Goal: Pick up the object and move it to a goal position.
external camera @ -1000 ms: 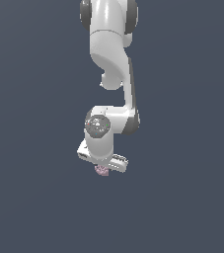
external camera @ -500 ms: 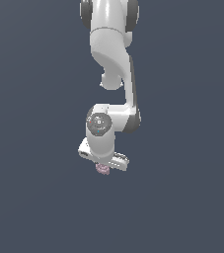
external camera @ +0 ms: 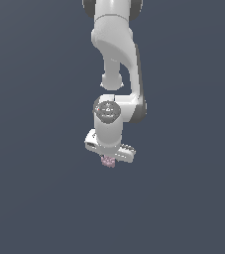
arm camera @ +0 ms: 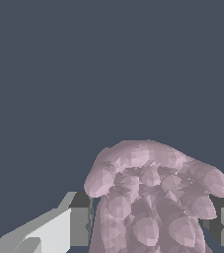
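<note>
The arm has shifted over the last second: the hand has moved up and a little to the right in the exterior view, with the pink lump still under the hand. Both fingers of the gripper point(external camera: 108, 159) are pressed against the object point(external camera: 108, 161), one on each flank, as the wrist view shows, where grey pads point(arm camera: 80, 225) sit tight to the sides of the bumpy mauve mass point(arm camera: 153, 202). That object pokes out just below the white hand, clear of any surface. Its long axis appears to run along the fingers, its rounded end pointing away from the wrist; its far end flares wider than the part between the pads. Above, the wrist points straight down, the forearm rising nearly upright to the elbow joint and on past the frame's top edge.
</note>
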